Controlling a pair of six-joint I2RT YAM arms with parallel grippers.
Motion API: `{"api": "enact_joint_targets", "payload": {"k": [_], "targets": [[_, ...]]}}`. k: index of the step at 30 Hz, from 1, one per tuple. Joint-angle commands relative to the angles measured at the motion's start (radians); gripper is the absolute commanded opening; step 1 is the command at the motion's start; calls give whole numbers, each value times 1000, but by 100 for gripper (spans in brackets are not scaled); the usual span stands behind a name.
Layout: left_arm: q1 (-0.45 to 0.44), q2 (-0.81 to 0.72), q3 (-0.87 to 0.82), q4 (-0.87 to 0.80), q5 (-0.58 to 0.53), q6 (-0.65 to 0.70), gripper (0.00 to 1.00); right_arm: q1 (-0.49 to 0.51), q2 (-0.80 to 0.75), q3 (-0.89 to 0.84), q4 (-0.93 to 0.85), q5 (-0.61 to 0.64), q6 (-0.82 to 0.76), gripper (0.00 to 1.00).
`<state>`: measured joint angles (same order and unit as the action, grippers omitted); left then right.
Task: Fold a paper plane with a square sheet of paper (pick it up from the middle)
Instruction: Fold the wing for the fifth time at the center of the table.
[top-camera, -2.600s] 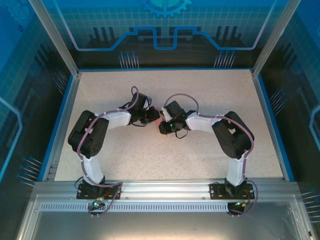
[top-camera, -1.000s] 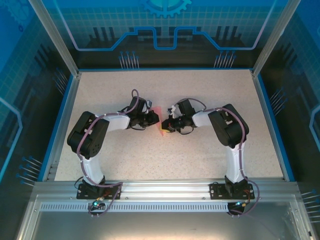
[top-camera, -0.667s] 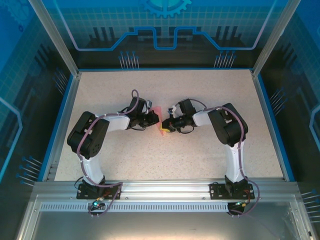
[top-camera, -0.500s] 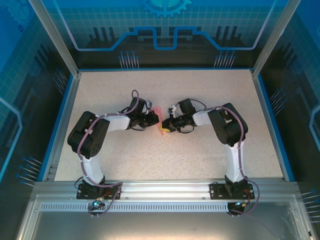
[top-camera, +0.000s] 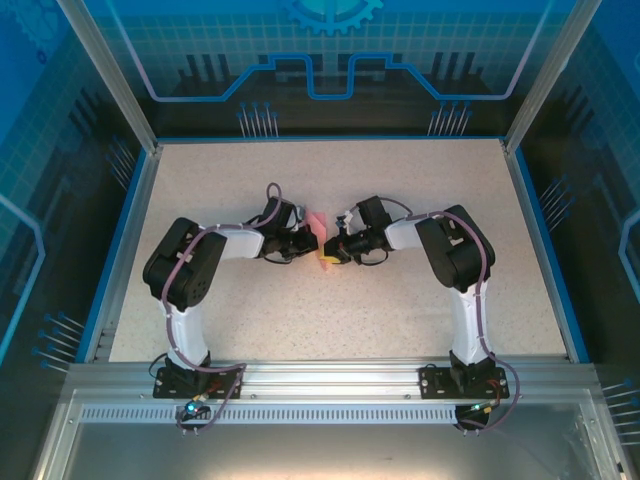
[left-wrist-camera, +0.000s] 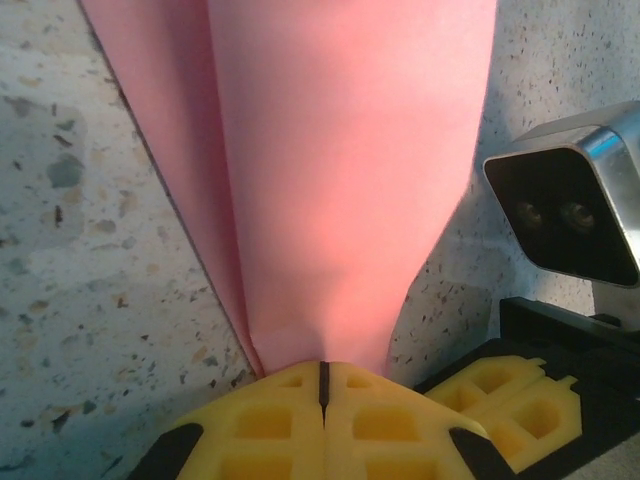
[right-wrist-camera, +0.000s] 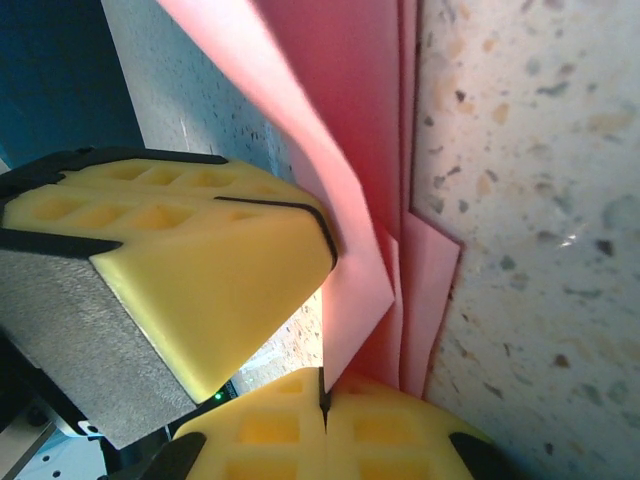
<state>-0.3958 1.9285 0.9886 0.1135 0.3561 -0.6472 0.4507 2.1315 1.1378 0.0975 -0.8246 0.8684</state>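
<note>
The pink-red sheet of paper (top-camera: 317, 221) is folded lengthwise into a narrow, layered paper plane shape and sits at the table's middle, held between both grippers. My left gripper (top-camera: 311, 243) comes in from the left. In the left wrist view its jaws (left-wrist-camera: 322, 368) are shut on the narrow end of the paper (left-wrist-camera: 340, 180). My right gripper (top-camera: 331, 252) reaches in from the right. In the right wrist view it is shut (right-wrist-camera: 323, 398) on a flap of the stacked layers (right-wrist-camera: 350, 150), with the left gripper's yellow fingers (right-wrist-camera: 210, 260) right beside it.
The speckled table (top-camera: 400, 320) has a blue raised rim (top-camera: 132, 230) and transparent walls around it. In the left wrist view the right arm's yellow fingers (left-wrist-camera: 505, 395) and its wrist camera (left-wrist-camera: 570, 205) are close by. Both arm bases stand at the near edge.
My left gripper has shut on the paper, and the left arm's elbow has swung slightly right and forward. The right gripper has turned and shut on the paper.
</note>
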Motion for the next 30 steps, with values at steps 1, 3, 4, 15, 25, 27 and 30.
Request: {"api": "enact_joint_targets", "payload": {"k": [1, 3, 4, 15, 25, 27, 30], "targets": [[-1, 38, 36, -104, -73, 24, 6, -9, 58, 0, -89, 74, 1, 0], [-8, 45, 54, -151, -99, 30, 7, -9, 47, 7, -106, 83, -12, 0], [-11, 49, 63, -172, -111, 32, 6, -9, 37, 14, -122, 89, -22, 1], [-38, 89, 134, -308, -178, 31, 6, 26, -49, 47, -264, 143, -180, 18], [-38, 92, 139, -314, -178, 28, 5, 52, -72, 53, -336, 205, -245, 16], [-38, 92, 139, -313, -177, 27, 5, 53, -71, 51, -340, 215, -247, 11], [-38, 92, 140, -314, -178, 28, 5, 49, -73, 44, -333, 237, -243, 2]]}}
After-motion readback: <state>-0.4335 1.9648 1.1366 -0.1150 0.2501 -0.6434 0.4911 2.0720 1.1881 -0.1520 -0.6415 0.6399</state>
